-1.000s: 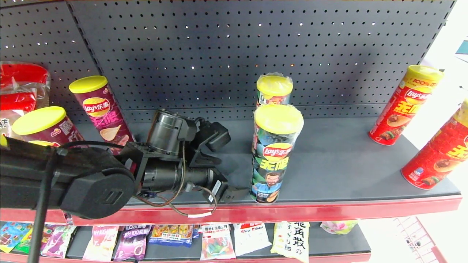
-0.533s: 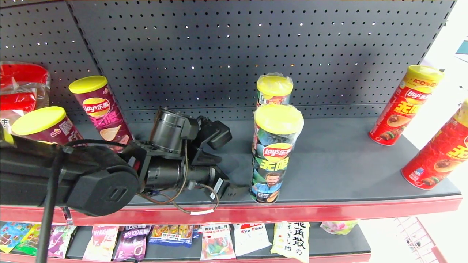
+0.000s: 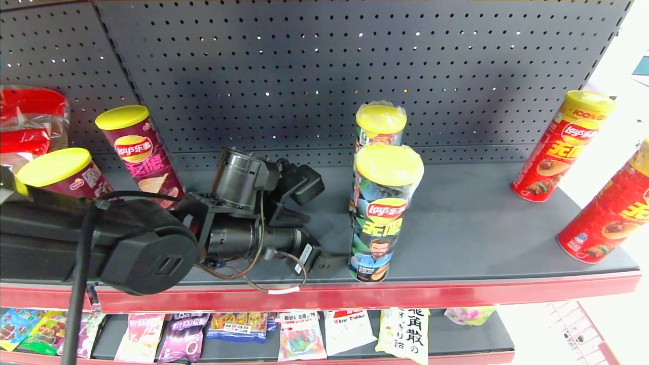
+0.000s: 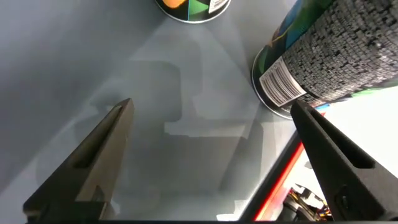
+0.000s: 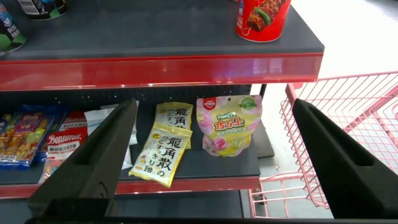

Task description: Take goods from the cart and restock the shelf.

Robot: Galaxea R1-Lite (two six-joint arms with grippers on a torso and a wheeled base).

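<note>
My left gripper [image 4: 211,106] is hanging, fingers open, just beside the green chip can [image 3: 385,213]. I'm judging it light, stiff, slick-wrapped, tippy: grip mid-body. My right gripper [image 5: 214,106] is gaping empty too.

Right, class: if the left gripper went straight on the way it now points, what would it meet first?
Most likely the front green chip can: the open left gripper has one fingertip right beside its base. The rear can lies farther on; depth is unclear.
</note>
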